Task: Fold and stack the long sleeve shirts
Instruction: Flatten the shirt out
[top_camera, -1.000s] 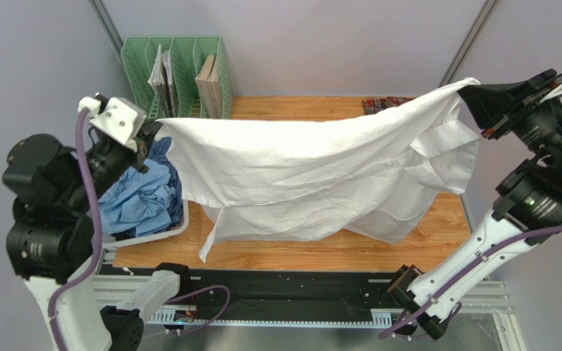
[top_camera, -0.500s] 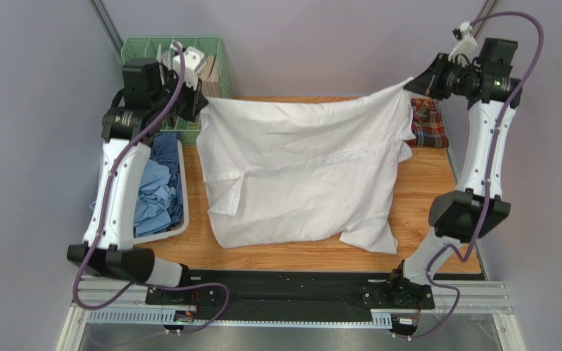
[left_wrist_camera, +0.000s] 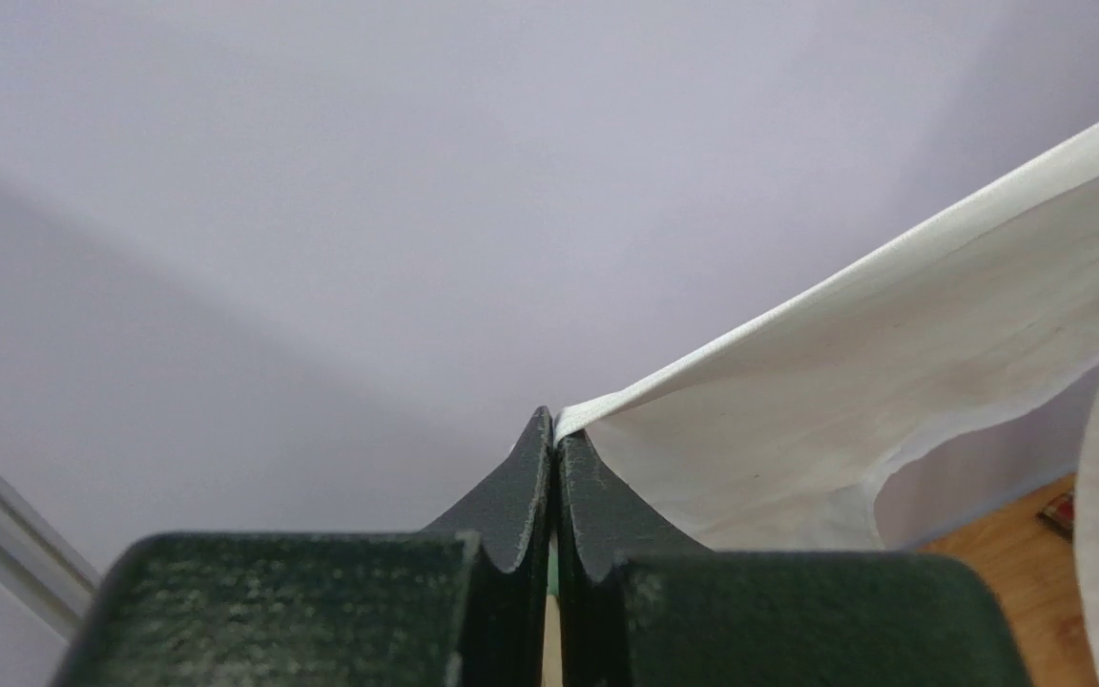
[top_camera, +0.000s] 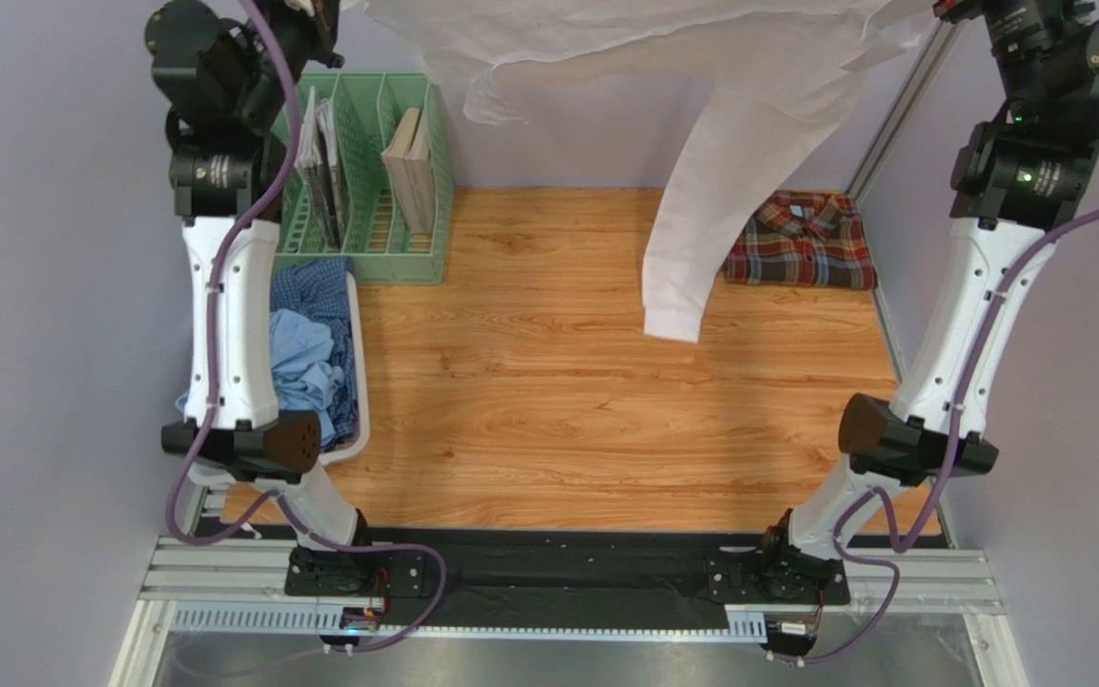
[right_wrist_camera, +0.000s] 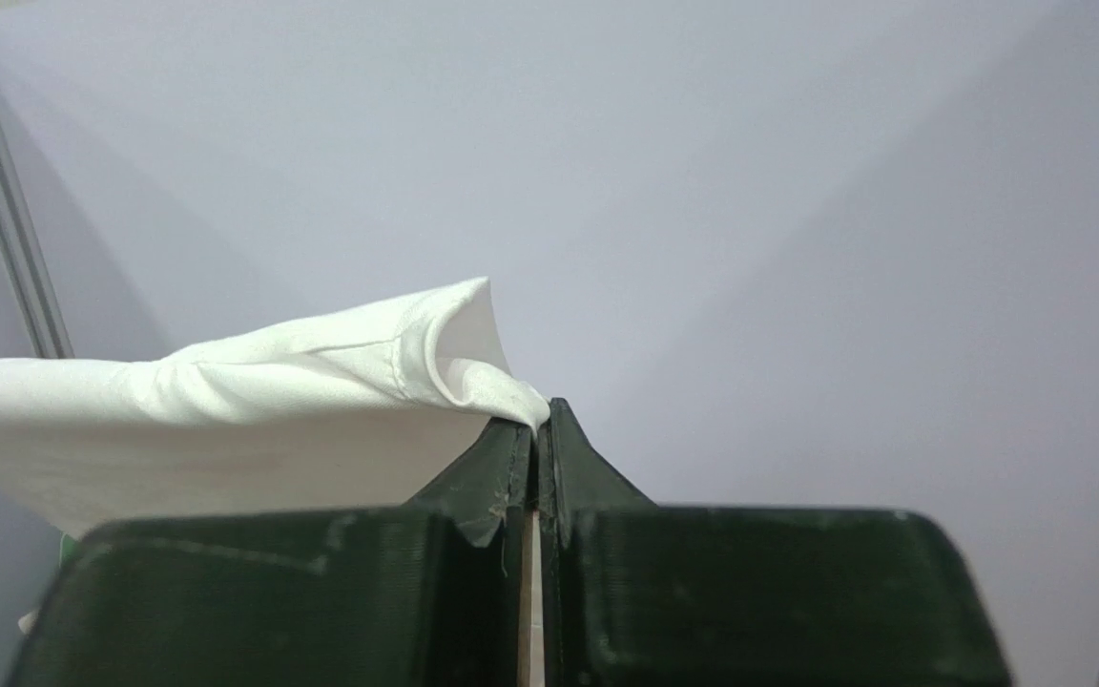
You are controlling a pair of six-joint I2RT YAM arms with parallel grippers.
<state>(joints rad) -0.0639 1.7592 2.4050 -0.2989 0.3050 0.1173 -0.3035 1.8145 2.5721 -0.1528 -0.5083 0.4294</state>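
The white shirt (top_camera: 742, 57) is held high above the far edge of the table (top_camera: 541, 401), stretched between both raised arms. The left gripper (left_wrist_camera: 554, 437) is pinched tight on one corner of the cloth, and the right gripper (right_wrist_camera: 538, 422) is clamped on a folded edge at the other end; in both wrist views the jaws are seen pressed together with fabric nipped at their tips. One sleeve (top_camera: 692, 215) hangs free towards the table, its cuff above the boards near the plaid shirt (top_camera: 799, 241), which lies at the far right corner. Blue shirts (top_camera: 305, 365) are heaped in the basket (top_camera: 358, 430) at the left edge, behind which a green rack (top_camera: 369, 258) stands at the far left corner. The step in hand is judged to be the spreading of the white shirt before folding. For the next move, the cloth would need to be lowered taut and level onto the bare middle, with the sleeve laid out flat rather than trapped beneath, and kept apart from plaid shirt and rack.
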